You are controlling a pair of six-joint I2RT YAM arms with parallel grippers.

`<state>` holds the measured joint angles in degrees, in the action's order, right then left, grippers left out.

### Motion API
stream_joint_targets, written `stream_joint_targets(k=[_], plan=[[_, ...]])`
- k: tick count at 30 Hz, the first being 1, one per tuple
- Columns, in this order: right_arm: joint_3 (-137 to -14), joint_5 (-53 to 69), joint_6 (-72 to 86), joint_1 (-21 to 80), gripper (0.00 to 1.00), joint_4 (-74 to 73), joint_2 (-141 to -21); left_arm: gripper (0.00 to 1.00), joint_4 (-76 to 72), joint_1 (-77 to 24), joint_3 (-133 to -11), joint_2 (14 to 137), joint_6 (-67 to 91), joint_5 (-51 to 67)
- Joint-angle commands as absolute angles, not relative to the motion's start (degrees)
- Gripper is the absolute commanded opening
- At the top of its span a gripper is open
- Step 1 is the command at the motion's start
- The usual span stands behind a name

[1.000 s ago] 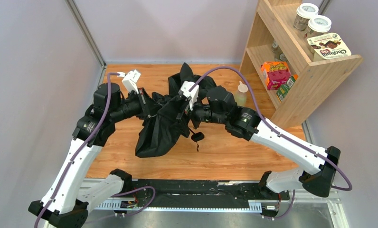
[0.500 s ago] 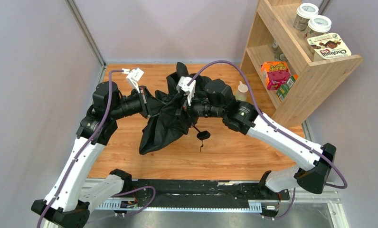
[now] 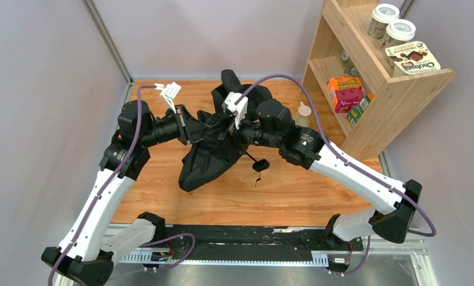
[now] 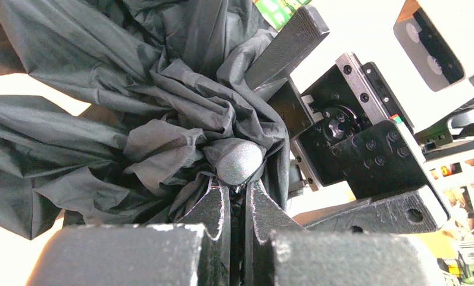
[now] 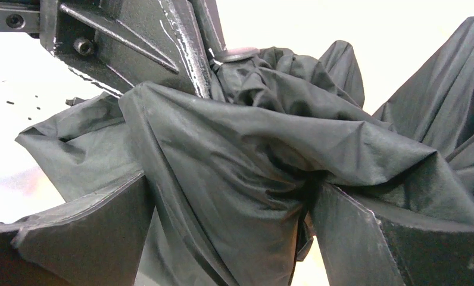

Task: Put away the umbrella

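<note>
The black umbrella [image 3: 211, 156] hangs half-folded between my two arms above the wooden table [image 3: 294, 190]. Its small knob handle [image 3: 262, 164] and strap dangle to the right of the canopy. My left gripper [image 3: 193, 132] is shut on the umbrella's tip, just below the round grey cap [image 4: 239, 161], as the left wrist view shows [image 4: 237, 189]. My right gripper [image 3: 224, 134] faces it from the other side. Its fingers [image 5: 365, 232] stand wide apart with crumpled canopy fabric [image 5: 240, 155] bunched between them [image 5: 228, 205]. The shaft is hidden under the fabric.
A wooden shelf [image 3: 377, 101] stands at the back right, holding an orange box [image 3: 345, 92] and lidded cups [image 3: 384, 18] on top. A small pale bottle [image 3: 304, 116] stands on the table beside it. Grey walls close in the left and back.
Both arms have carried the umbrella a little to the right and toward the back. The dangling handle has swung right and upward with it.
</note>
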<state>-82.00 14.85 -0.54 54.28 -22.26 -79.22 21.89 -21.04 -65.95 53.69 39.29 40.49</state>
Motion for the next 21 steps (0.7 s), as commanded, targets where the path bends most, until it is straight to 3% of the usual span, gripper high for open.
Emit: stream_joint_targets(k=[1, 14, 21], plan=[[-80.8, 10.1, -2.7, 53.8, 1.00, -22.4, -76.7, 0.00, 18.4, -23.4, -71.3, 52.0, 41.1, 51.2], [-80.0, 12.8, -3.2, 53.7, 1.00, -26.9, -69.3, 0.00, 23.0, -23.3, -72.7, 54.8, 39.2, 47.8], [-82.4, 15.4, -5.3, 52.1, 1.00, -27.8, -71.0, 0.00, 24.0, -23.3, -73.0, 54.6, 37.6, 50.2]])
